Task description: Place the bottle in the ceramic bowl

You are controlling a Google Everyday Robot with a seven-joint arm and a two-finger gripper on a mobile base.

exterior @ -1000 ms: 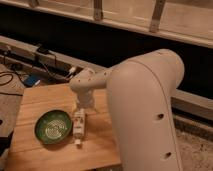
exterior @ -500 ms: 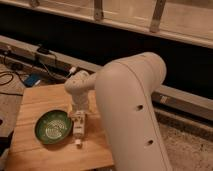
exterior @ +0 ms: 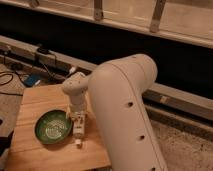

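The green ceramic bowl (exterior: 52,126) with pale rings inside sits on the wooden table (exterior: 45,100), left of centre. The slim white bottle (exterior: 79,131) lies just right of the bowl's rim, cap end toward the front. My gripper (exterior: 78,120) hangs from the white arm directly over the bottle's upper end. The bowl holds nothing that I can see.
My bulky white arm (exterior: 125,110) fills the right half of the view and hides the table's right side. Black cables and a blue object (exterior: 31,79) lie on the floor at the left. A dark wall with a metal rail (exterior: 165,92) runs behind the table.
The arm has swung further left and down. The gripper has stayed over the bottle beside the bowl, shifting slightly. The bowl has not moved.
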